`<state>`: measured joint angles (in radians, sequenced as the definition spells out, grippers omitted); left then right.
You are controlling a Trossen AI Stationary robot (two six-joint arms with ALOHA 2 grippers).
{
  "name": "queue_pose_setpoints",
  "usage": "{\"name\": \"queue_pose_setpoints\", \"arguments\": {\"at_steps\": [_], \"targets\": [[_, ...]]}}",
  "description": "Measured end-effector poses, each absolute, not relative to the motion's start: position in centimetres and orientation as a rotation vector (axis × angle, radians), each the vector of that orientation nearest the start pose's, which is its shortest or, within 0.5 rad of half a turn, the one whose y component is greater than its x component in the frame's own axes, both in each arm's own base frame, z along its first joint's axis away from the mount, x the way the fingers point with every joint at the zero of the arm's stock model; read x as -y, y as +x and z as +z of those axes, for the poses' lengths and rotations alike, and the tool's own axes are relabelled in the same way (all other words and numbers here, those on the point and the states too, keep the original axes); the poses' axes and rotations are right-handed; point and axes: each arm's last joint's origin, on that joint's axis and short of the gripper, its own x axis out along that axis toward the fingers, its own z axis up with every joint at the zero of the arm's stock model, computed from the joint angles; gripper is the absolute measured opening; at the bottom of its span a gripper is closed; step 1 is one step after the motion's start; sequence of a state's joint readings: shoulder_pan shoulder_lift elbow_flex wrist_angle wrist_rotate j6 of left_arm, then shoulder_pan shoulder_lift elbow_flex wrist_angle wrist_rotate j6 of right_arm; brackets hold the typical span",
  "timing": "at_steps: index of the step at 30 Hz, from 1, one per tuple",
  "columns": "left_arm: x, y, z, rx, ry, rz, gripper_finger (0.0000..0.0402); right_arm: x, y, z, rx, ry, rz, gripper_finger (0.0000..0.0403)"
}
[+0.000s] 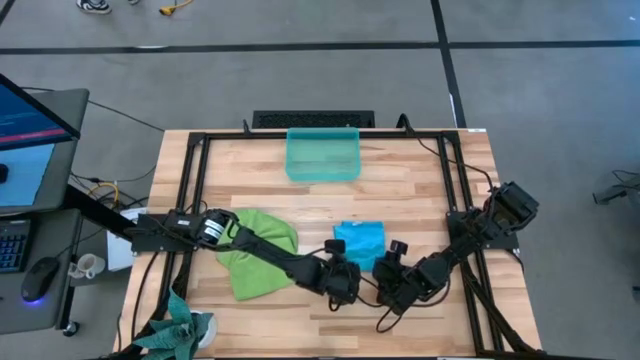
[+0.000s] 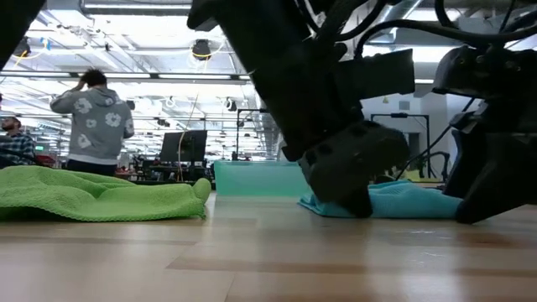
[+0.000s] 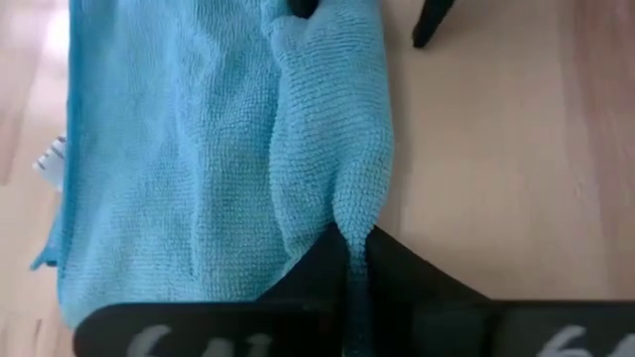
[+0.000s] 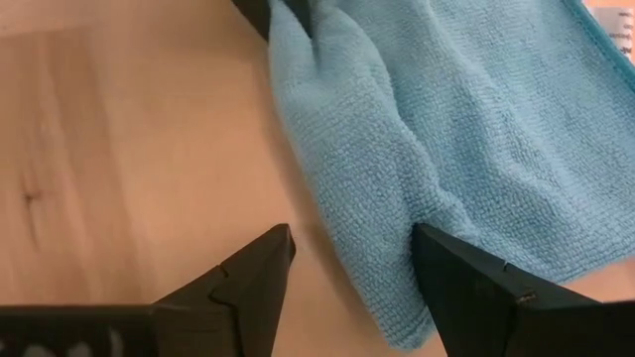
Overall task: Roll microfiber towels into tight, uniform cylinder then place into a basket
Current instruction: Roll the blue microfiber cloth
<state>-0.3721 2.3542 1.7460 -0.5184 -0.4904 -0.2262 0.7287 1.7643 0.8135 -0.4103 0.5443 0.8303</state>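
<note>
The sky-blue towel point(image 1: 358, 240) lies flat on the table's middle, its near edge bunched into a raised ridge point(image 3: 332, 129). My left gripper point(image 1: 343, 285) is shut on that ridge's left end. At the ridge's right end my right gripper point(image 4: 352, 258) stands open. One of its fingers point(image 4: 260, 266) is over bare wood and the other point(image 4: 451, 273) over the cloth. The lime-green towel point(image 1: 258, 250) lies crumpled on the table to the left, under my left arm. The teal basket point(image 1: 322, 155) stands at the far edge. My left gripper pinches the left end of the blue towel's raised ridge point(image 3: 349, 213) between its two fingers. The fingers come slanting down from the table's left and lie along the ridge. The rest of the towel lies on the table. My right gripper: whether its fingers touch the cloth I cannot tell.
The black frame point(image 1: 195, 170) runs along the table's sides. A plant point(image 1: 178, 325) stands at the near left corner. A desk with a monitor and mouse point(image 1: 40, 278) is left of the table. People stand in the room beyond point(image 2: 92, 117). Bare wood point(image 1: 420, 190) lies between towel and basket.
</note>
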Motion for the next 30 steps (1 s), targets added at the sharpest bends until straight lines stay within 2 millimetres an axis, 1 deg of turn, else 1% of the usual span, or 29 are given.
{"name": "queue_pose_setpoints", "arguments": {"at_steps": [4, 8, 12, 17, 20, 24, 26, 30], "targets": [[17.1, 45.4, 12.3, -1.032, 0.230, 0.172, 0.0005, -18.0, 21.6, 11.5, -1.039, -0.038, -0.244, 0.0239], [17.6, 45.1, 12.9, -1.078, 0.202, 0.138, 0.0007, -18.5, 21.0, 12.5, -1.020, -0.023, -0.199, 0.0239], [18.0, 45.0, 13.1, -1.093, 0.175, 0.092, 0.0009, -19.2, 20.2, 13.5, -0.981, -0.023, -0.161, 0.0239], [18.7, 44.8, 13.2, -1.107, 0.139, 0.035, 0.0010, -20.6, 18.8, 15.3, -0.912, -0.030, -0.053, 0.0239], [18.8, 44.6, 13.4, -1.117, 0.127, 0.030, 0.0010, -21.8, 18.2, 16.4, -0.822, -0.068, 0.048, 0.0239], [19.1, 44.1, 13.8, -1.145, 0.104, 0.018, 0.0010, -23.6, 17.5, 17.4, -0.679, -0.189, 0.173, 0.0239], [19.3, 43.9, 14.0, -1.151, 0.101, 0.019, 0.0010, -24.2, 17.1, 17.8, -0.647, -0.236, 0.190, 0.0239], [19.7, 43.6, 14.4, -1.148, 0.101, 0.008, 0.0011, -25.0, 16.8, 19.3, -0.654, -0.307, 0.171, 0.0239]]}}
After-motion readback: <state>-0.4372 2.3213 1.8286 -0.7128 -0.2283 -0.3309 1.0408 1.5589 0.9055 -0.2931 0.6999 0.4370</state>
